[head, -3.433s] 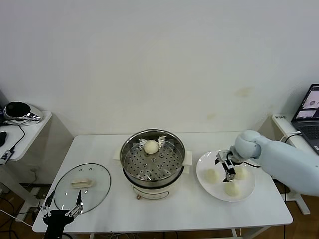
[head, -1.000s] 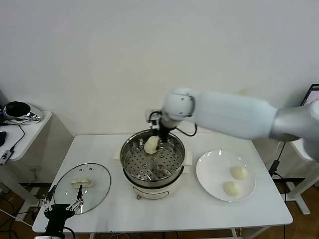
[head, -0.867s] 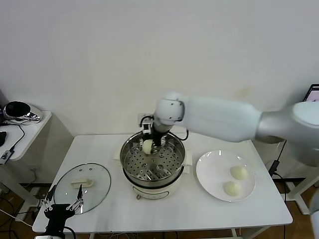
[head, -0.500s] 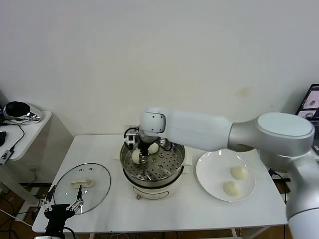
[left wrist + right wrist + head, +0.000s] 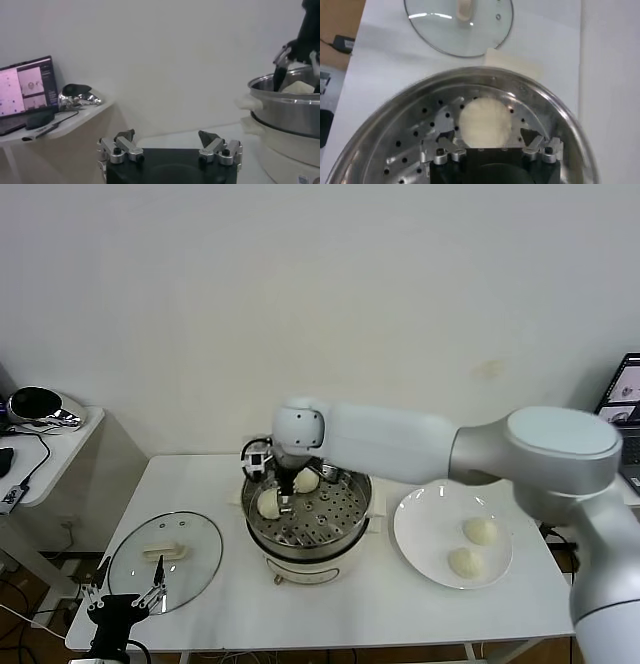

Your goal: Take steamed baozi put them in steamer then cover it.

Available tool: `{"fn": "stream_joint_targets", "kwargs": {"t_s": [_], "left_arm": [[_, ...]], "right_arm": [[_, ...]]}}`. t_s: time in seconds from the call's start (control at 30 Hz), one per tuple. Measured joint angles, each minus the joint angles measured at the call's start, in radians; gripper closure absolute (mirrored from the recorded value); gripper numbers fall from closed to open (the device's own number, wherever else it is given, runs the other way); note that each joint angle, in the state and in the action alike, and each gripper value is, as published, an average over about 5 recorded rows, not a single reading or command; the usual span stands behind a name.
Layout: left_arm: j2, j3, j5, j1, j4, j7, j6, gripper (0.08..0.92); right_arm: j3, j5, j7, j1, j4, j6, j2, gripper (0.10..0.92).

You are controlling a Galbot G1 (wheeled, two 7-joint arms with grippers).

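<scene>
Right gripper (image 5: pixel 282 496) sits low inside the steamer (image 5: pixel 306 514) in the head view, its jaws spread apart with a baozi (image 5: pixel 268 502) lying on the perforated tray just beside them, near the pot's left wall; a second baozi (image 5: pixel 306 480) rests toward the back, and two more wait on the white plate (image 5: pixel 420 544) — the job looks about half done. The left gripper (image 5: pixel 125 604) hangs idle and spread open off the table's front-left corner, near the glass lid (image 5: pixel 165 561). From the left wrist view its fingers (image 5: pixel 125 145) stand apart, gripping nothing, with the pot (image 5: pixel 287 110) beyond. From the right wrist view the released bun (image 5: pixel 485 122) lies between the open fingers (image 5: pixel 440 150), close to the steel wall. The risk I see: lifting out crookedly could catch the soft bun on a fingertip and drag or roll it, or clip the rim — a straight vertical withdrawal seems safest.
</scene>
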Motion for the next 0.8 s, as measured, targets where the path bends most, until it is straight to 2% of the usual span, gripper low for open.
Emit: {"fn": "stream_joint_targets", "kwargs": {"t_s": [0.43, 0.8], "left_arm": [[0.006, 0.006, 0.007, 0.003, -0.005, 0.001, 0.0, 0.177], [0.0, 0.004, 0.014, 0.01, 0.003, 0.002, 0.001, 0.177]], "right_arm": [[-0.052, -0.167, -0.189, 0.152, 0.255, 0.148, -0.389, 0.203], [0.013, -0.368, -0.249, 0.045, 0.397, 0.27, -0.722, 0.203]]}}
